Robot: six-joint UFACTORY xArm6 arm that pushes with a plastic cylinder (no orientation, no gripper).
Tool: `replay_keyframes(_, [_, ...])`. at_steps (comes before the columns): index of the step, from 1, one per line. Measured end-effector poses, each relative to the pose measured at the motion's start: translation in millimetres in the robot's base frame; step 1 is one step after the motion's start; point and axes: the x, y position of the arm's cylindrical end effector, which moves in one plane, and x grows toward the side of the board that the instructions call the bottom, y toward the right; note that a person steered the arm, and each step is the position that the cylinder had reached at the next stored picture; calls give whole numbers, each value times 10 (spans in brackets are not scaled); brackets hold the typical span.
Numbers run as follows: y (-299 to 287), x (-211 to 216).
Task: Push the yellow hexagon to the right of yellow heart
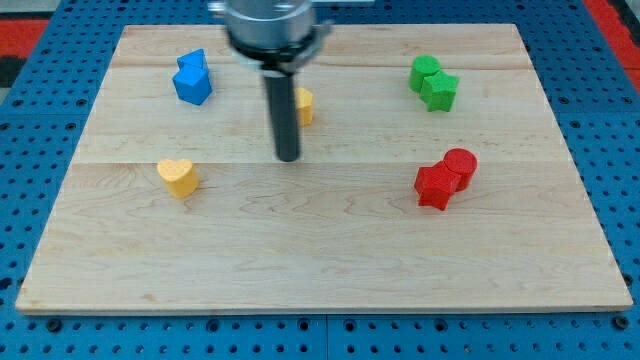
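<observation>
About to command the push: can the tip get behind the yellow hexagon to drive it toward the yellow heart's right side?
Probably yes. My tip sits just below and to the view's left of the yellow hexagon, which the rod partly hides. No other block crowds it, and the board between it and the yellow heart looks free.

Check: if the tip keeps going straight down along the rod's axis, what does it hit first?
My tip points straight down at the wooden board, so it would meet bare wood first, no block. The yellow hexagon sits just behind it toward the view's top-right.
</observation>
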Motion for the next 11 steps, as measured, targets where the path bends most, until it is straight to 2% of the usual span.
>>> replay_keyframes(2, [241,-917])
replay_keyframes(3, [171,-1106])
replay_keyframes(6, [-324,-681])
replay_keyframes(8, [-324,-301])
replay_keyframes(11, [-338,493])
